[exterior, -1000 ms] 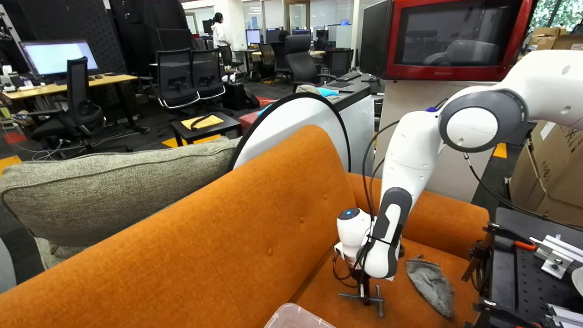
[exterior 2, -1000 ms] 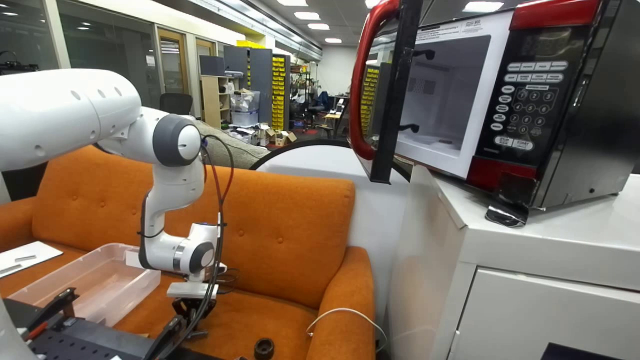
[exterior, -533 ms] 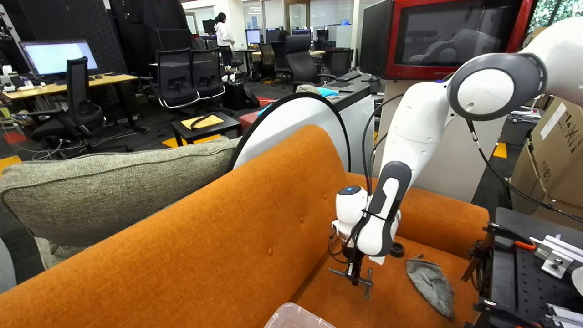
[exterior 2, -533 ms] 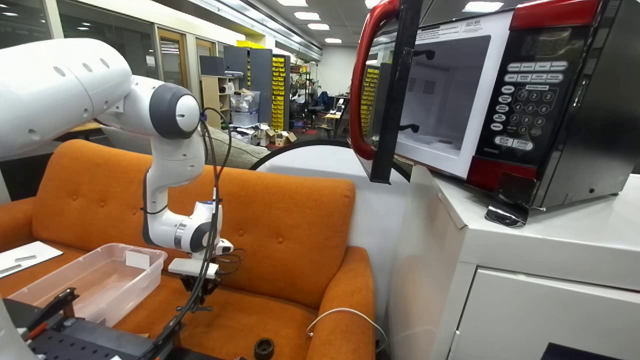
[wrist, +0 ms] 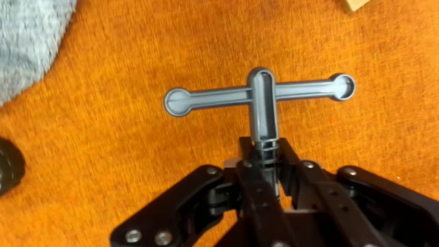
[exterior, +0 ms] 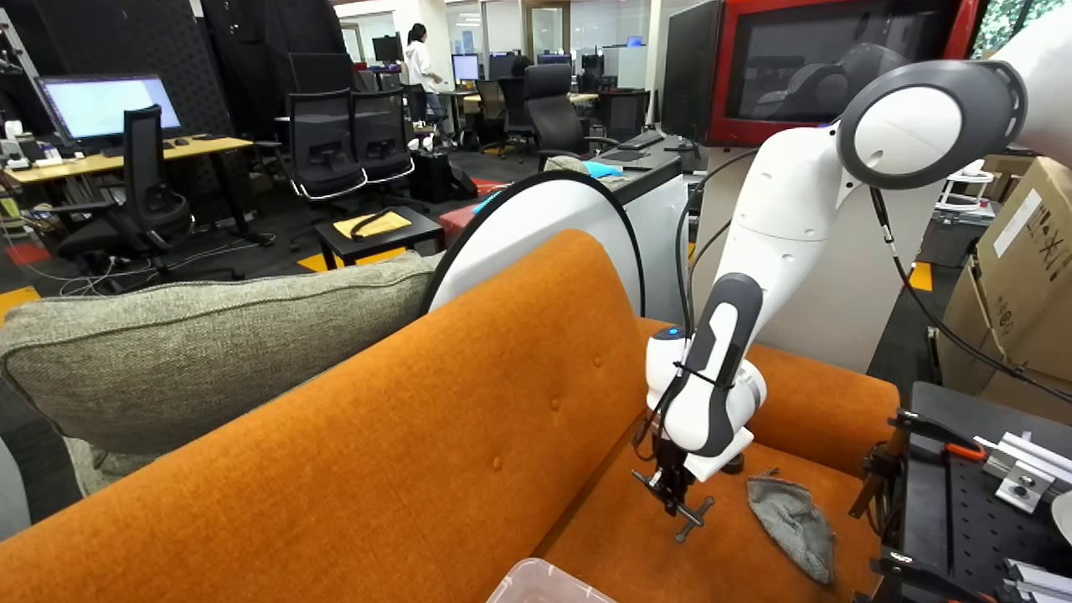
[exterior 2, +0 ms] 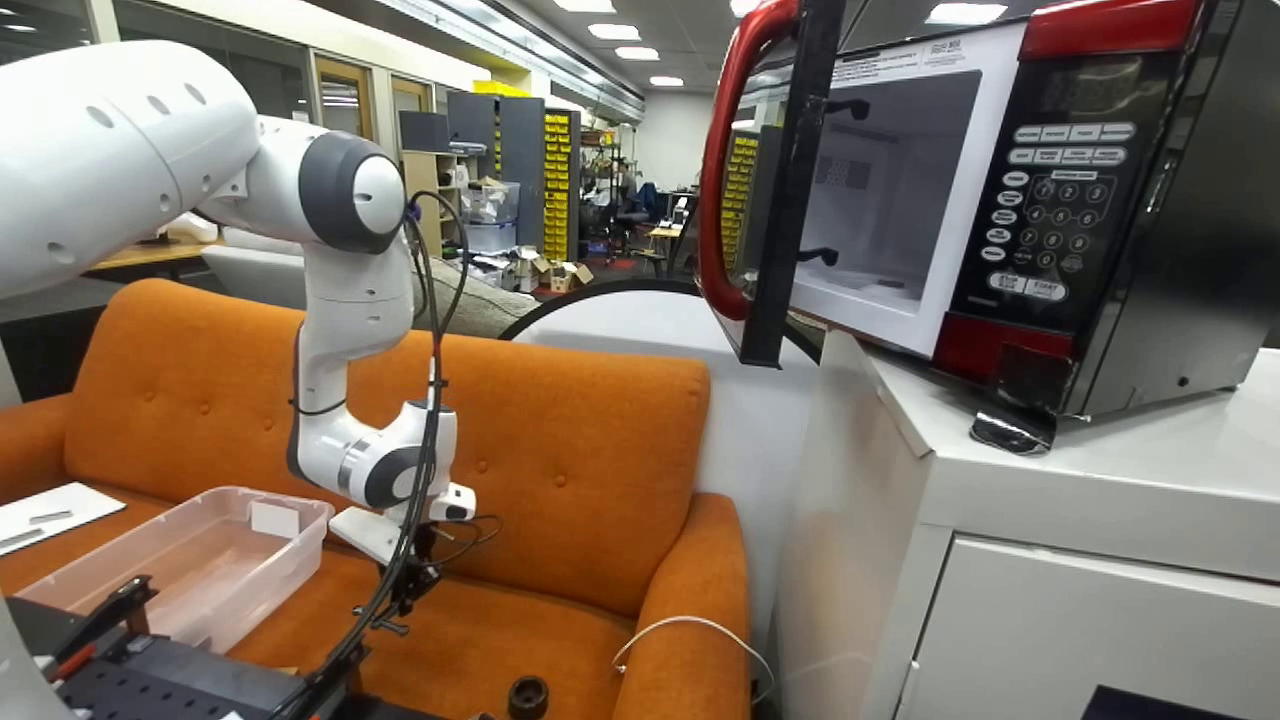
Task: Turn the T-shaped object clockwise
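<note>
The grey T-shaped object [wrist: 263, 106] is between the fingers of my gripper [wrist: 264, 149] in the wrist view. The fingers are shut on its stem. Its crossbar lies ahead of the fingertips, nearly level across the picture, and part of the stem is hidden by the fingers. In an exterior view the T-shaped object [exterior: 692, 517] hangs above the orange seat, with the gripper [exterior: 672, 492] pointing down and somewhat tilted. In an exterior view the gripper [exterior 2: 408, 588] is partly hidden by cables, and the T-shaped object [exterior 2: 388, 626] shows only in part.
The orange sofa [exterior: 469, 419] lies below and behind. A grey cloth [exterior: 791, 519] and a dark round item [exterior 2: 528, 697] lie on the seat. A clear plastic bin [exterior 2: 290, 560] stands on the seat. A black table with clamps [exterior: 938, 435] borders the seat.
My gripper has risen from the seat with the T-shaped object in it. The wrist has turned and tilted, and the T-shaped object has turned clockwise as seen in an exterior view.
</note>
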Available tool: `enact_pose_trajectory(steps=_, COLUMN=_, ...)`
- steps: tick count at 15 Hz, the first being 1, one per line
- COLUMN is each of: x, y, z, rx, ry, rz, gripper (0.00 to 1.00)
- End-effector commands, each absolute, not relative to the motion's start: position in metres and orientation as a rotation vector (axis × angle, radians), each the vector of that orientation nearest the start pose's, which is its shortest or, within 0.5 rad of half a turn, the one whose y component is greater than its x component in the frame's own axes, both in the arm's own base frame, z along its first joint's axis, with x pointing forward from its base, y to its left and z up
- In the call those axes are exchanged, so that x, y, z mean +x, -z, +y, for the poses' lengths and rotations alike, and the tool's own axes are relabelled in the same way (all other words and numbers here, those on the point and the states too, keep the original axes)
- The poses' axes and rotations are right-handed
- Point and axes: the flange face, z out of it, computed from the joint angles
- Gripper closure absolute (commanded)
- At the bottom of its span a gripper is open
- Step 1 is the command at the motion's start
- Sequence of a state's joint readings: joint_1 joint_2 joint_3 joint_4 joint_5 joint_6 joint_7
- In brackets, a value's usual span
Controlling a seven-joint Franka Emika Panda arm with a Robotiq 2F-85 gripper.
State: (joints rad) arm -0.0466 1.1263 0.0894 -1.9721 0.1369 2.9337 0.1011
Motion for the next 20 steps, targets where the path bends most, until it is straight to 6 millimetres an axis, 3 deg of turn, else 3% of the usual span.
enact_pose_trajectory(steps=1, x=0.465, y=0.102, z=0.024, rx=-2.988, ry=-0.226, rz=0.573, gripper=0.95)
enact_pose_trajectory(steps=2, x=0.471, y=0.110, z=0.024, rx=-3.005, ry=-0.267, rz=0.479, gripper=0.95)
enact_pose_trajectory(steps=3, x=0.467, y=0.111, z=0.025, rx=-3.005, ry=-0.269, rz=0.485, gripper=0.80)
enact_pose_trajectory(steps=10, x=0.471, y=0.111, z=0.025, rx=-3.005, ry=-0.261, rz=0.484, gripper=0.80)
enact_pose_trajectory(steps=11, x=0.471, y=0.111, z=0.025, rx=-3.005, ry=-0.261, rz=0.484, gripper=0.95)
enact_pose_trajectory(steps=16, x=0.478, y=0.110, z=-0.007, rx=-2.875, ry=-0.150, rz=0.896, gripper=0.95)
enact_pose_trajectory(steps=20, x=0.463, y=0.121, z=-0.032, rx=-2.765, ry=-0.140, rz=1.204, gripper=0.95)
